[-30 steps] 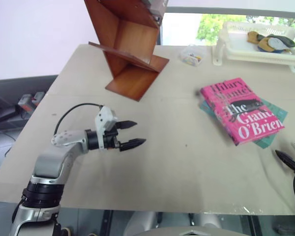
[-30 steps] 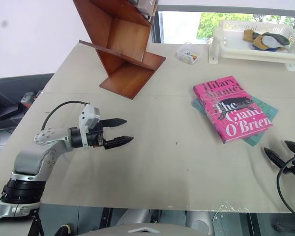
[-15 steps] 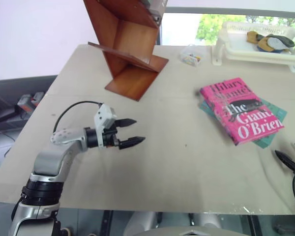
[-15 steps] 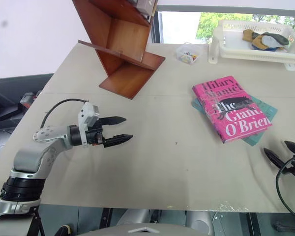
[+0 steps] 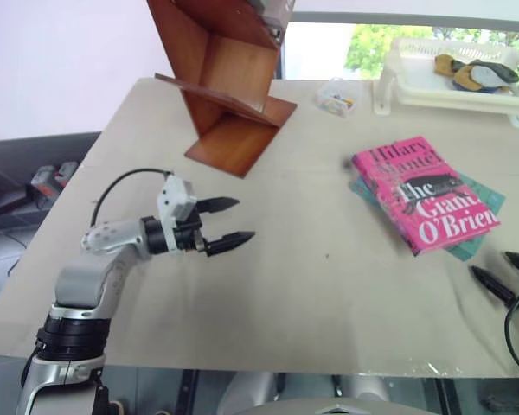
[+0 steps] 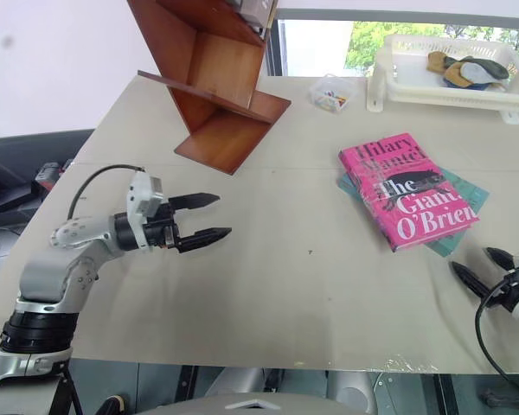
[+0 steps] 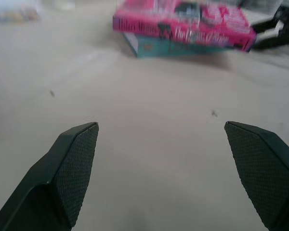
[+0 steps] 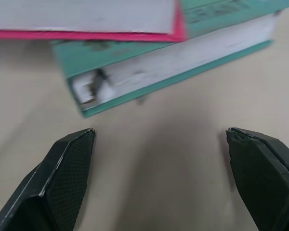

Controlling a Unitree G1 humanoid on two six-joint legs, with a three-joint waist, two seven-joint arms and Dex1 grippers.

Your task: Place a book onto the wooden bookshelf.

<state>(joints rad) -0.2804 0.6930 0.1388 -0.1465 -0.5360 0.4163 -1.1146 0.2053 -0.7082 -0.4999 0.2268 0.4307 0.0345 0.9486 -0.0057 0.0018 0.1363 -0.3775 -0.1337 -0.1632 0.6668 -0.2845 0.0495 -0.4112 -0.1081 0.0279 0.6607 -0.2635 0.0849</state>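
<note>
The book (image 5: pixel 426 194), pink with white and black lettering, lies flat on the right half of the table (image 5: pixel 311 294), stacked on a thinner teal book (image 5: pixel 476 235) whose edges stick out beneath it. In the right wrist view the teal book (image 8: pixel 173 62) shows its white page block, with the pink one (image 8: pixel 86 21) resting on top.

The shelf (image 5: pixel 225 82) of reddish-brown slanted boards stands at the far left of the table, well apart from the book. A small clear box (image 5: pixel 337 97) sits between the shelf and a white tray (image 5: pixel 450 91) at the far right corner; the tray holds some yellowish and dark items.

The left gripper (image 5: pixel 229 223) hovers over the near left part of the table, pointing roughly level toward the right. Its two black fingers are spread wide with nothing between them. In its wrist view the fingers (image 7: pixel 74 168) frame bare tabletop, with the books farther off.

The right gripper (image 6: pixel 483 270) is at the near right edge of the table, just short of the books, its fingers (image 8: pixel 70 168) also spread apart and empty, aimed at the teal book's corner.
</note>
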